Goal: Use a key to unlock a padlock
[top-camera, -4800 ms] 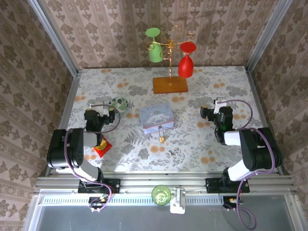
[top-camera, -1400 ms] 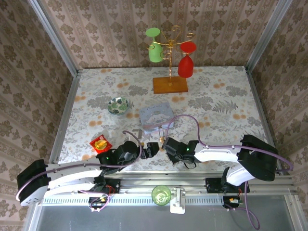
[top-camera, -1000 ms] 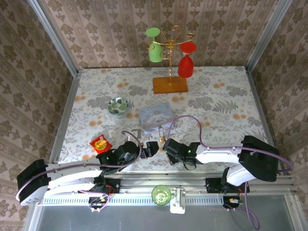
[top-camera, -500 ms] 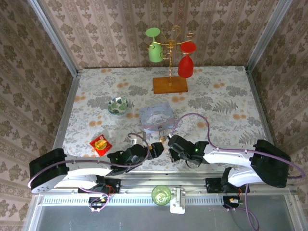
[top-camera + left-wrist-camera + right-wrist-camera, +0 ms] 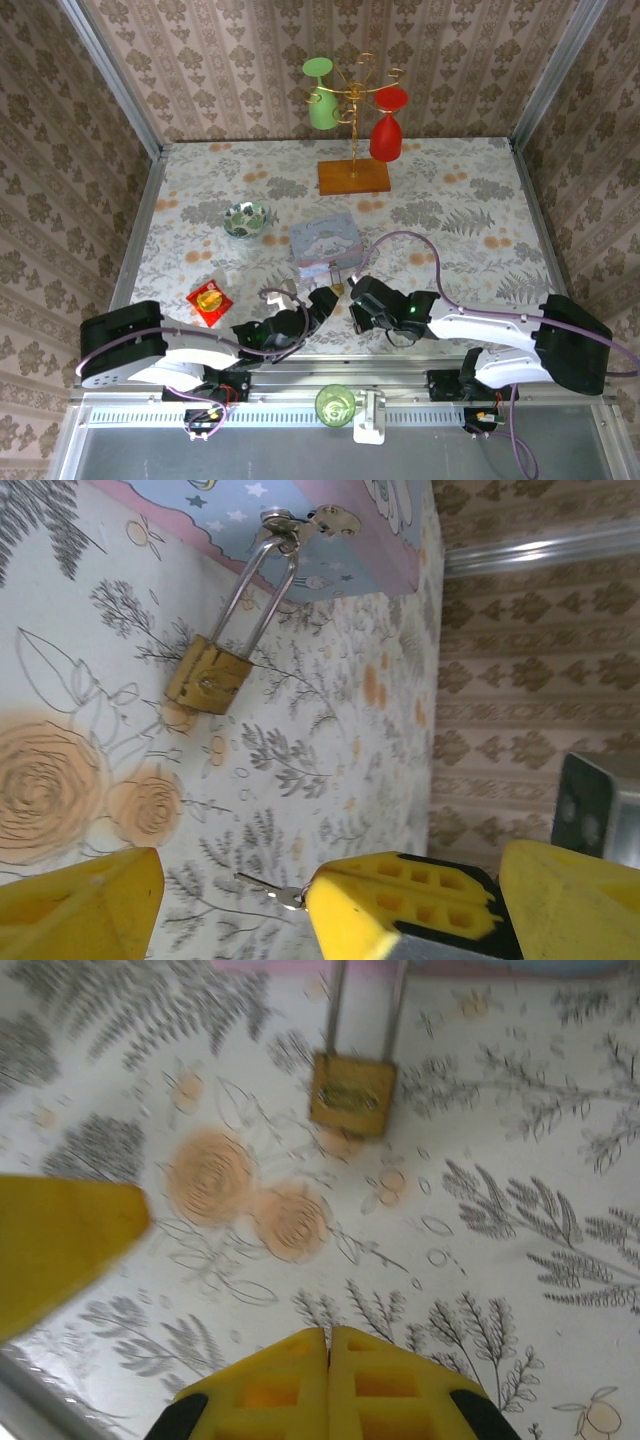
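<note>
The small brass padlock (image 5: pixel 208 675) lies on the flowered cloth, its thin shackle (image 5: pixel 262 580) hooked through the hasp of the pale blue tin box (image 5: pixel 380 555). From above the padlock (image 5: pixel 338 289) sits just in front of the box (image 5: pixel 325 240). My left gripper (image 5: pixel 322 298) is open a little short of the padlock, its yellow fingers (image 5: pixel 80 905) spread wide. My right gripper (image 5: pixel 355 297) is shut on a small silver key (image 5: pixel 262 886), whose blade sticks out of its fingertips (image 5: pixel 400 910) between the left gripper's fingers. The right wrist view has the padlock (image 5: pixel 352 1095) straight ahead of the shut right gripper (image 5: pixel 328 1340).
A red-and-yellow packet (image 5: pixel 209 299) lies behind the left arm. A patterned bowl (image 5: pixel 246 218) stands further back on the left. A wire rack on a wooden base (image 5: pixel 354 176) holds a green and a red glass at the back. A green glass (image 5: pixel 335 404) sits by the front rail.
Both arms have swung inward towards the padlock. The left arm has swung right and its gripper has crept closer. The right gripper has closed on the key.
</note>
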